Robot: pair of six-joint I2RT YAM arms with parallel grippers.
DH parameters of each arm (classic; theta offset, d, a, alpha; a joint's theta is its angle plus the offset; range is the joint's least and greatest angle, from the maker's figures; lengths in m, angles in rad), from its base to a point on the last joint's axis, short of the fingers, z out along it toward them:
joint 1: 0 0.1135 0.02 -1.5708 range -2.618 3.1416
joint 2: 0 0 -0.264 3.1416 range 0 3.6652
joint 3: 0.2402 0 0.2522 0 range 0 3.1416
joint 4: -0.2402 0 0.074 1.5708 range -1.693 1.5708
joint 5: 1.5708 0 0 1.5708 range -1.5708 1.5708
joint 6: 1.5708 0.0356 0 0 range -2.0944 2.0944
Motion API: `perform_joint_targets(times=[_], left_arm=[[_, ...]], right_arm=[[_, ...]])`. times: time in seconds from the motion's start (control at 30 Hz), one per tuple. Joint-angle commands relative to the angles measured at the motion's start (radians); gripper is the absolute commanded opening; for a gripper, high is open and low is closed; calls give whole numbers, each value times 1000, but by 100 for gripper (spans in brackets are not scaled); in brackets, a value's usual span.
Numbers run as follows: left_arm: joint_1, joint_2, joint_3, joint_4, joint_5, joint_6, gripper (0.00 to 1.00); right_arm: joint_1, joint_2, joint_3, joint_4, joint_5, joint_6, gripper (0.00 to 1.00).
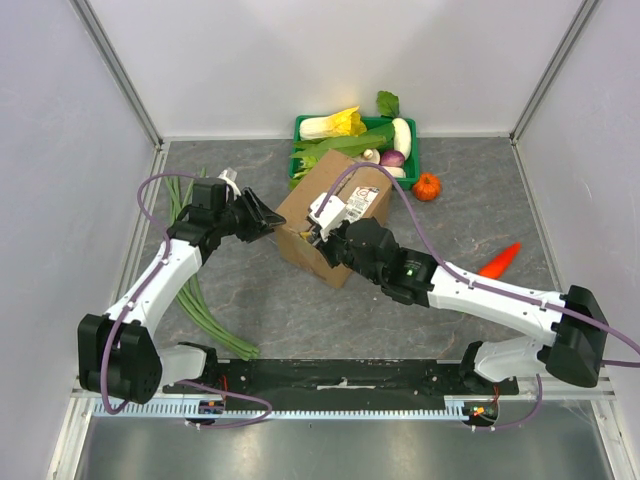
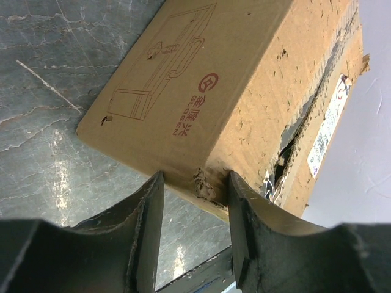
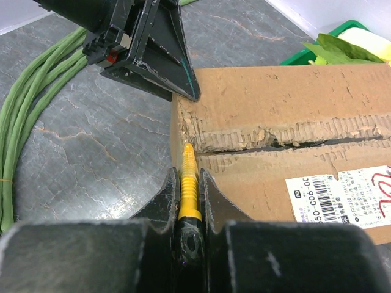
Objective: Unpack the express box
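My left claw (image 1: 268, 216) crowded the box's (image 1: 335, 215) left corner, its fingers (image 2: 149, 226) straddling that edge, so nothing more could pass there. My right claw (image 1: 322, 232) and arm lay across the box's near side, blocking it. Behind the box, the green tray (image 1: 410, 150) stood almost touching it. Long green stalks (image 1: 195, 290) trailed over the surface (image 1: 300, 310) on the left. Bare surface lay open between my arms, and past the small pumpkin (image 1: 427, 186) and carrot (image 1: 499, 260) on the right.

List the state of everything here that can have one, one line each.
express box: flaps closed, top seam torn ragged.
left hand: part-open, straddling a crushed box corner.
right hand: shut on yellow tool.
yellow tool: tip at the seam's end.
green tray: full of vegetables.
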Motion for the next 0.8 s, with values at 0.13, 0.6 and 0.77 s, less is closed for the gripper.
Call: perform_joint_targets(times=[0.13, 0.6, 0.77], left_arm=[[13, 0, -34, -46, -118, -14, 33], [12, -13, -42, -49, -122, -21, 33], [12, -18, -42, -48, -112, -20, 33]], right_arm=[[13, -50, -35, -184, 51, 2, 0], [19, -101, -49, -250, 61, 33, 0], [18, -145, -17, -290, 86, 36, 0]])
